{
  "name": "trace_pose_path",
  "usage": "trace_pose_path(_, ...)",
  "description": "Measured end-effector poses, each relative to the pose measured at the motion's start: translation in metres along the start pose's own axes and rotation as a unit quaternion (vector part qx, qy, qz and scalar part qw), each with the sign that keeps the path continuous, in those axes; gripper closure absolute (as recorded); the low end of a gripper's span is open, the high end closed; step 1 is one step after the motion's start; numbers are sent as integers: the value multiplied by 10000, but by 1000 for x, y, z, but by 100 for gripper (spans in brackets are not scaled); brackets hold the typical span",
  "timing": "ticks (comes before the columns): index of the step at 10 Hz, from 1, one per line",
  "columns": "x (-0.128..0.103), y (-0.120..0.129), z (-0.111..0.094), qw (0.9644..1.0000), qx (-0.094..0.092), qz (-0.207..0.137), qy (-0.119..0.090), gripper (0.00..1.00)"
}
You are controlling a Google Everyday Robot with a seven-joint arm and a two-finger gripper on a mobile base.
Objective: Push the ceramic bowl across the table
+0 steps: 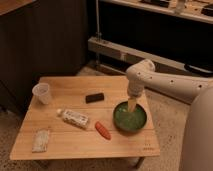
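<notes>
The green ceramic bowl (130, 118) sits on the light wooden table (75, 145), near its right edge. My gripper (132, 104) hangs from the white arm, pointing down at the bowl's far rim. Whether it touches the bowl I cannot tell.
A translucent plastic cup (42, 93) stands at the table's left rear. A small black object (94, 97) lies mid-table. A white bottle (75, 118) and a red-orange item (103, 130) lie left of the bowl. A packet (41, 140) lies at the front left. Dark shelving stands behind.
</notes>
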Motion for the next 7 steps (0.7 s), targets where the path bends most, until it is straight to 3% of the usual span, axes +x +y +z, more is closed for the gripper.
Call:
trace_pose_path(2,17,4,16,10000,10,41,6,20)
trace_pose_path(4,11,-1,21,10000,9,-23,26,22)
trace_pose_path(7,2,7,35,10000,12,-29,76,48)
